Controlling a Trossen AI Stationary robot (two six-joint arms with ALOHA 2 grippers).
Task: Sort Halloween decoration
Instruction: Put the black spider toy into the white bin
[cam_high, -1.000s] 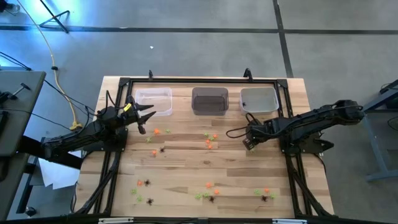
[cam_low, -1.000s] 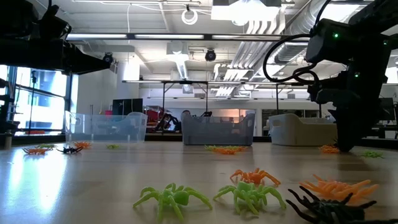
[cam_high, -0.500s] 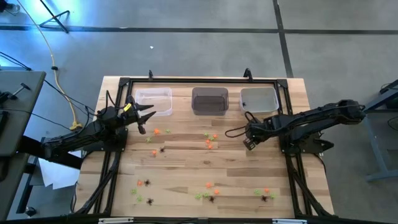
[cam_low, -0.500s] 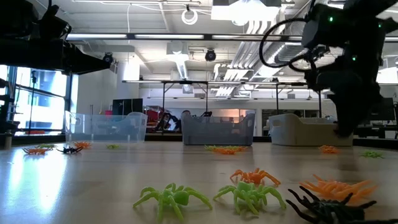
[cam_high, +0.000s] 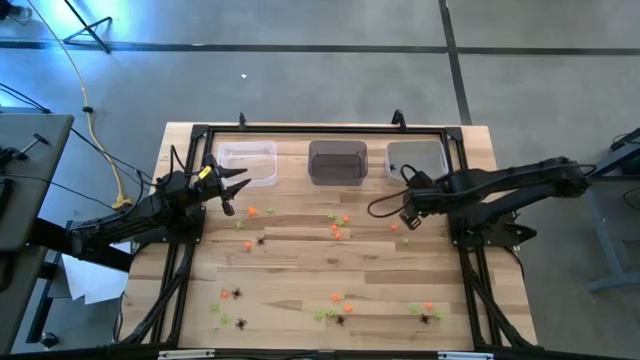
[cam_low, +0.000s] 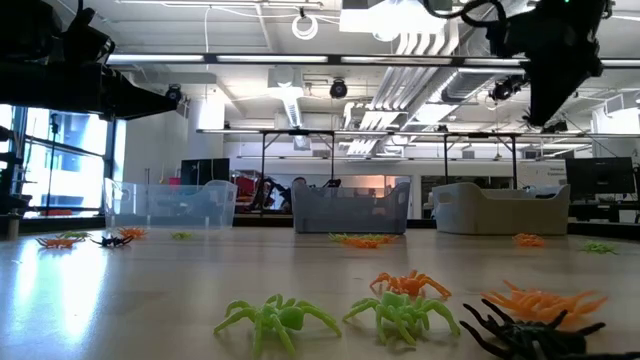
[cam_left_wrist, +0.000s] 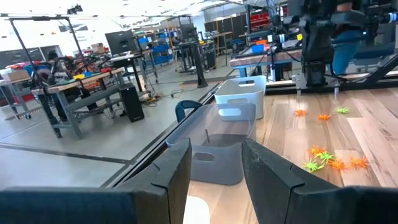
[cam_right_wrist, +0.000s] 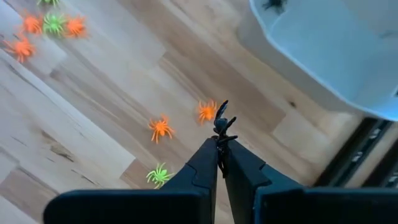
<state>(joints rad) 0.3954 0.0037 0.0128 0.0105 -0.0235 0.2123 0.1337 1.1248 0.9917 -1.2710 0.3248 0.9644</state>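
above the table (cam_high: 300, 262), near its right rear part, the right pincer (cam_right_wrist: 221, 148) hangs raised with its fingers pressed together on a black spider (cam_right_wrist: 222, 126), pinched by a leg or the body's edge so that the rest sticks out past the fingertips. it is carried this high, by my reading, so the trinket clears the wall of the white bin (cam_right_wrist: 348, 56) just ahead of the pincer, where one black spider (cam_right_wrist: 272, 5) already lies; this suggests black goes there. under and just beside the pincer, on the wood, lie two orange spiders (cam_right_wrist: 160, 129) and a green spider (cam_right_wrist: 159, 175), left for later picks. farther off from it, more orange and green ones (cam_right_wrist: 53, 25) sit in a loose cluster, and others are scattered toward the near edge of the table (cam_low: 400, 310).

the right arm reaches in from the table's right side, stretched long and low at the elbow, wrist tipped so the pincer points mostly straight down at the wood in front of the bin.

the left pincer (cam_left_wrist: 214, 168) waits with fingers spread and empty, held level above the table's left rear, facing along the row of the clear bin (cam_high: 247, 162), the grey bin (cam_high: 337, 161) and the white one. nothing lies between its fingers.
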